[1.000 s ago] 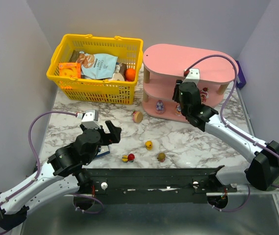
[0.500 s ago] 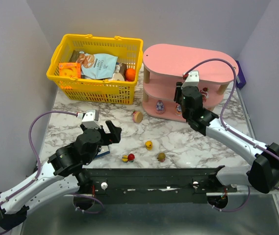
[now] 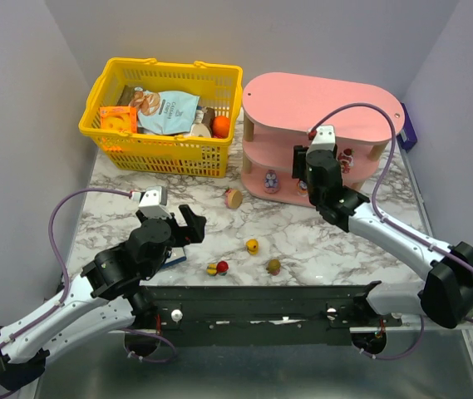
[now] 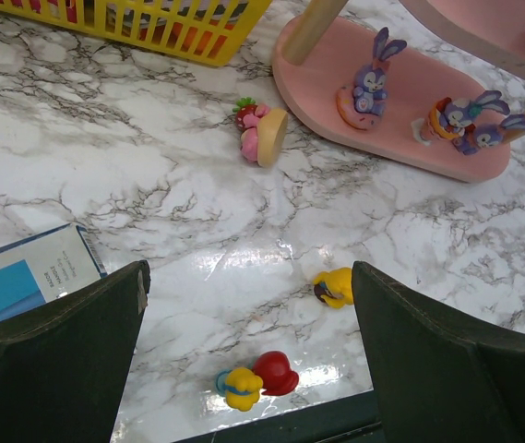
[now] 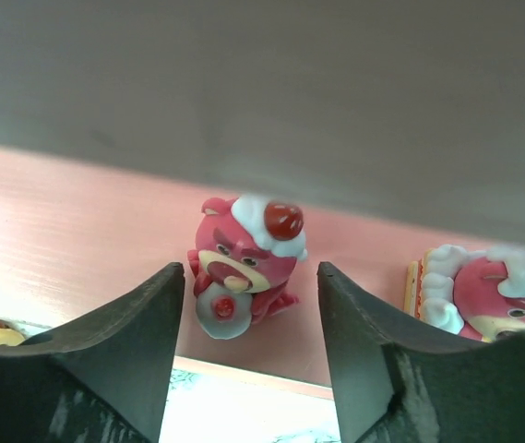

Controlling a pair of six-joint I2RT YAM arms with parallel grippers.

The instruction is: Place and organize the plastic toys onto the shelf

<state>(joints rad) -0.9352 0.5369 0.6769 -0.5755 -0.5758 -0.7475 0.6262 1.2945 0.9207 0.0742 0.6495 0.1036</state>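
Low in the overhead view, bare marble table (image 3: 344,241) lies open between the two arms, with four loose plastic toys scattered mid-frame: a red-and-yellow one (image 4: 257,378), a yellow one (image 4: 334,286), a brownish one (image 3: 274,266) and a pink one tipped on its side (image 4: 262,137). Left of centre, the left gripper (image 3: 188,226) hovers high beside them, fingers spread wide, empty. Upper right, the pink shelf (image 3: 319,100) carries purple rabbits (image 4: 368,78) on its bottom tier. The right gripper (image 5: 248,268) reaches into the middle tier, jaws parted either side of an upright pink bear (image 5: 244,254), not clamping it.
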